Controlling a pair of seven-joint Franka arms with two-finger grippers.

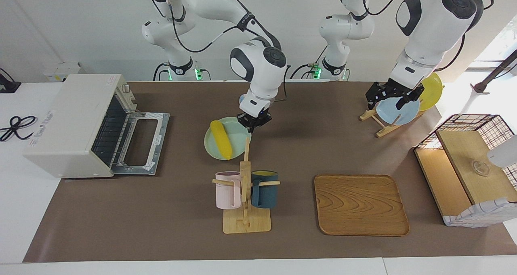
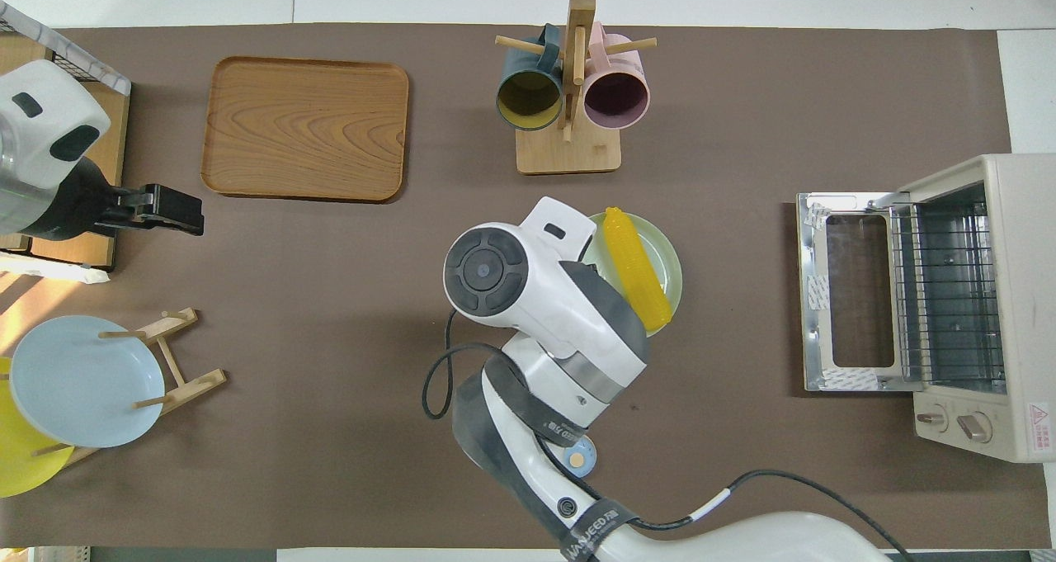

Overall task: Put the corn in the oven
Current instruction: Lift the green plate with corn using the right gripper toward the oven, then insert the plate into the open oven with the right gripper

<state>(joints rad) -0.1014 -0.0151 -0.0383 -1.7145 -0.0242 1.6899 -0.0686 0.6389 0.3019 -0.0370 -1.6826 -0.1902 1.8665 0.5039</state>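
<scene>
The yellow corn (image 1: 222,139) lies on a pale green plate (image 1: 239,139) at the table's middle; it also shows in the overhead view (image 2: 635,269), lying on the plate (image 2: 665,263). My right gripper (image 1: 253,121) is shut on the plate's rim, at the edge toward the left arm's end. In the overhead view its fingers are hidden under the arm's hand. The off-white oven (image 1: 68,121) stands at the right arm's end with its glass door (image 1: 141,141) dropped open and its rack (image 2: 945,298) bare. My left gripper (image 1: 391,99) waits raised between the plate rack and the wooden tray.
A mug rack (image 1: 245,198) with a pink and a dark blue mug stands just farther from the robots than the plate. A wooden tray (image 1: 360,204), a plate rack with a blue plate (image 1: 398,111) and a yellow plate (image 1: 432,85), and a wire-framed wooden box (image 1: 468,166) are toward the left arm's end.
</scene>
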